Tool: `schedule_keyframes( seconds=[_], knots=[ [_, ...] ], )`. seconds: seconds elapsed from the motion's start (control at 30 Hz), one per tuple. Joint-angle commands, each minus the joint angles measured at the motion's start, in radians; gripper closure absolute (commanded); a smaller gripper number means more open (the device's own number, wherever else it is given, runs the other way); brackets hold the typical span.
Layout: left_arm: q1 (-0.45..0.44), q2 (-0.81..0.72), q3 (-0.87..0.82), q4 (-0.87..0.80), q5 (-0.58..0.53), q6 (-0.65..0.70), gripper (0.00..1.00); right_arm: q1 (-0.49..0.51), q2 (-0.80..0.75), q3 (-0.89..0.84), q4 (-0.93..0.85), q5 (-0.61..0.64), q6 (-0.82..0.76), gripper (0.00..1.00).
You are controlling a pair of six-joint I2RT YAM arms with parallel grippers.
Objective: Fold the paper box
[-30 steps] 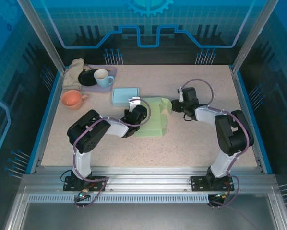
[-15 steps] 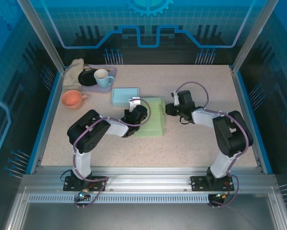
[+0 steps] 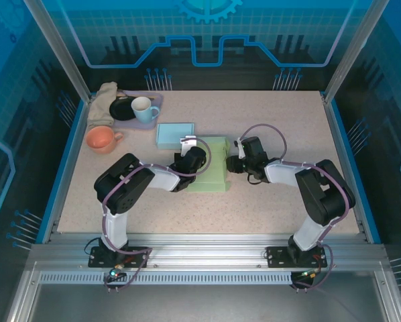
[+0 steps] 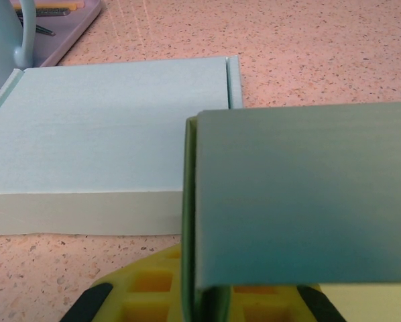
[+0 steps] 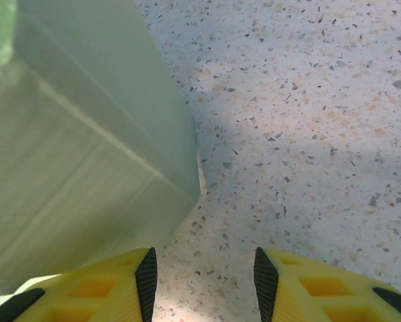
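The paper box (image 3: 216,176) is pale green and lies mid-table, partly folded. My left gripper (image 3: 198,159) reaches onto its left side. In the left wrist view an upright green panel (image 4: 301,194) of that box is pinched between the yellow fingers of the left gripper (image 4: 207,303), which is shut on it. My right gripper (image 3: 233,163) sits against the box's right edge. In the right wrist view the right gripper (image 5: 202,278) is open over bare table, with the green box wall (image 5: 86,154) beside its left finger (image 5: 143,275).
A light blue flat box (image 3: 175,135) lies just behind the green one, close to the held panel (image 4: 106,134). At the back left are a purple tray (image 3: 153,99) with a blue mug (image 3: 144,109) and black dish (image 3: 123,109), a beige cloth (image 3: 103,99) and an orange cup (image 3: 101,139).
My right gripper has moved left up to the box, and the flap that stuck out on the right is now folded in. The left gripper has held still.
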Motion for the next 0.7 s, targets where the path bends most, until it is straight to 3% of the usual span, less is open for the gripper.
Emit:
schedule_keyframes(
  seconds=[0.0,0.67],
  knots=[
    [-0.004,0.029,0.012,-0.059,0.019,0.033,0.93,0.011,-0.021,0.017,0.015,-0.001,0.005,0.55],
    [-0.005,0.023,-0.003,-0.036,0.038,0.047,0.92,0.006,0.037,0.126,0.082,-0.044,-0.157,0.57]
  ],
)
